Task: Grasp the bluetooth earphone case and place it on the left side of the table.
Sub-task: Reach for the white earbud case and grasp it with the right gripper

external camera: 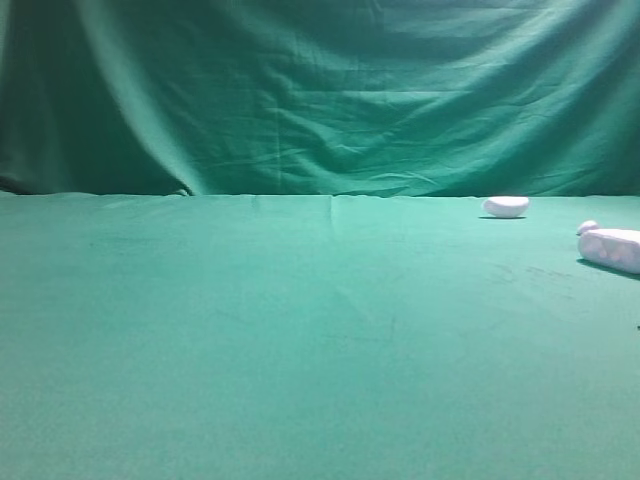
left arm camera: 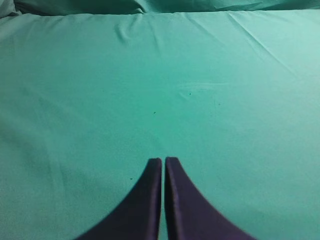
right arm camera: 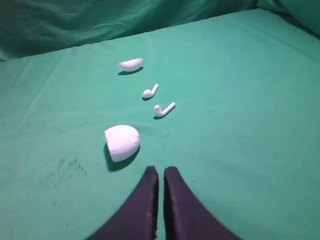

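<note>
The bluetooth earphone case (external camera: 610, 248) is a white rounded oblong lying on the green table (external camera: 300, 330) at the far right edge of the exterior view. In the right wrist view the case (right arm camera: 122, 142) lies just ahead and left of my right gripper (right arm camera: 161, 170), which is shut and empty, apart from the case. My left gripper (left arm camera: 163, 160) is shut with nothing in it, over bare green cloth (left arm camera: 150, 75). Neither gripper shows in the exterior view.
Two white earbuds (right arm camera: 150, 91) (right arm camera: 164, 109) lie beyond the case. Farther back rests a smaller white bean-shaped piece (right arm camera: 131, 64), which the exterior view shows as the bean-shaped piece (external camera: 506, 206) by the green backdrop (external camera: 320, 90). A tiny white blob (external camera: 588, 227) sits beside the case.
</note>
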Robot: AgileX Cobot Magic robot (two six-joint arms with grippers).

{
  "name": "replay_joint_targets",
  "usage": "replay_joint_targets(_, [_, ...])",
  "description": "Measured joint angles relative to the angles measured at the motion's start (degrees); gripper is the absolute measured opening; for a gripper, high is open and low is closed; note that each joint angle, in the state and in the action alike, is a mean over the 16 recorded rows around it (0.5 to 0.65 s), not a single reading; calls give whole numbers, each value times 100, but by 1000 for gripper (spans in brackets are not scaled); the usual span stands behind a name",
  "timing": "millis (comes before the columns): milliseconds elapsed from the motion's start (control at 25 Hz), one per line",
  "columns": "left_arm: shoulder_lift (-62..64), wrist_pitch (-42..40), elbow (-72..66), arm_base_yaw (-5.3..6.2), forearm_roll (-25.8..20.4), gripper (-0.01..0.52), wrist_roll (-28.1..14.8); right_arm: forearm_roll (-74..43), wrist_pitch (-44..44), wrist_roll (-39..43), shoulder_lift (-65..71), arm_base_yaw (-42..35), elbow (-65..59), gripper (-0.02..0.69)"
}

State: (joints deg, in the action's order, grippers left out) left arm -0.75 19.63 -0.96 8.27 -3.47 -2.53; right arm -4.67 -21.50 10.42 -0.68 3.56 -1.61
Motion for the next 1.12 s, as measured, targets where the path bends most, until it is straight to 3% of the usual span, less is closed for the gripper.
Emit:
replay_joint_targets(520, [0, 0, 0, 0, 0, 0, 0, -8, 122, 71, 0, 0, 0, 0])
replay_joint_targets(1120, [0, 0, 0, 0, 0, 0, 0, 376, 1924, 517, 155, 0, 419, 0])
